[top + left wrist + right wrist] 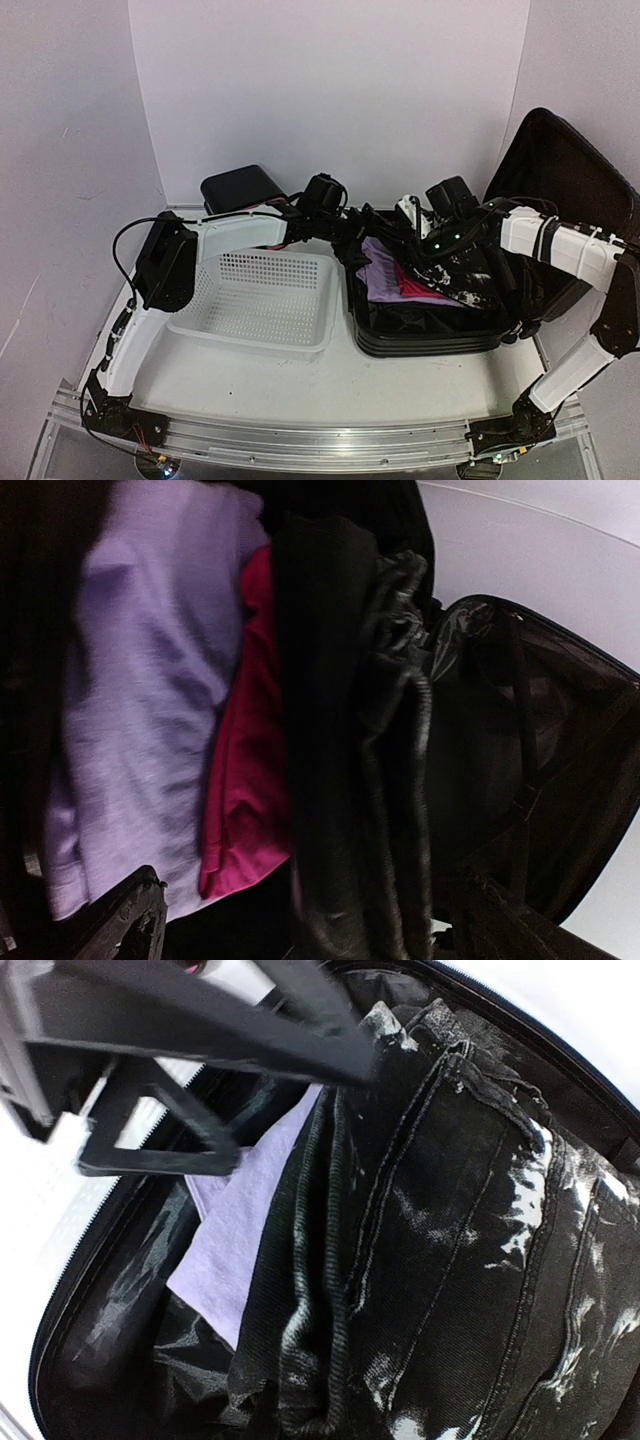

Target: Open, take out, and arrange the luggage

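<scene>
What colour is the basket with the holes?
The basket is white, clearest from the top camera.

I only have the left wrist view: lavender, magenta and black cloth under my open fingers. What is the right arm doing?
Observer: The right gripper is shut and appears to be pinching black denim with white marks, above the open luggage.
Operator: Where is the basket from here?
Observer: The white mesh basket sits right beside the luggage, on its left. No clothing shows in it.
Operator: Anything else near it?
Observer: A small black box stands behind the basket, by the back wall.
</scene>
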{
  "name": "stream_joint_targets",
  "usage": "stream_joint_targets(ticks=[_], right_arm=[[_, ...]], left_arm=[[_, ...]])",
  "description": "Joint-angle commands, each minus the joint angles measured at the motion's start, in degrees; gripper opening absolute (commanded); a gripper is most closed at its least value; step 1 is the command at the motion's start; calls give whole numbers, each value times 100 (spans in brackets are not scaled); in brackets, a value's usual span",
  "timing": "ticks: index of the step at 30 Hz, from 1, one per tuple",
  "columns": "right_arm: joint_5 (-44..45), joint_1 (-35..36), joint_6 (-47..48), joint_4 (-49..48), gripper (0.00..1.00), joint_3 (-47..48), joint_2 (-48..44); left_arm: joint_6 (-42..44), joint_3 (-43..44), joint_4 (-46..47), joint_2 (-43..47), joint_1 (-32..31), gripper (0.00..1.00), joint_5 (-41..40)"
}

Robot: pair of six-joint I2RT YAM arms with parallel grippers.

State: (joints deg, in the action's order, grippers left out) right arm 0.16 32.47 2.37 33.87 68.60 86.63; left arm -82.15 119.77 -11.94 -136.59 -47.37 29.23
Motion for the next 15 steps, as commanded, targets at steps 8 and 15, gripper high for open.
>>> stream_joint_targets(ticks=[8,15], right_arm=[[-762,14,116,-520,0,-154,-512],[-896,14,107,-567,0,-236,-615]], left_arm=[[11,1508,184,-812,-418,99,-348],[298,1959,184,-1336,-527,78,-628]])
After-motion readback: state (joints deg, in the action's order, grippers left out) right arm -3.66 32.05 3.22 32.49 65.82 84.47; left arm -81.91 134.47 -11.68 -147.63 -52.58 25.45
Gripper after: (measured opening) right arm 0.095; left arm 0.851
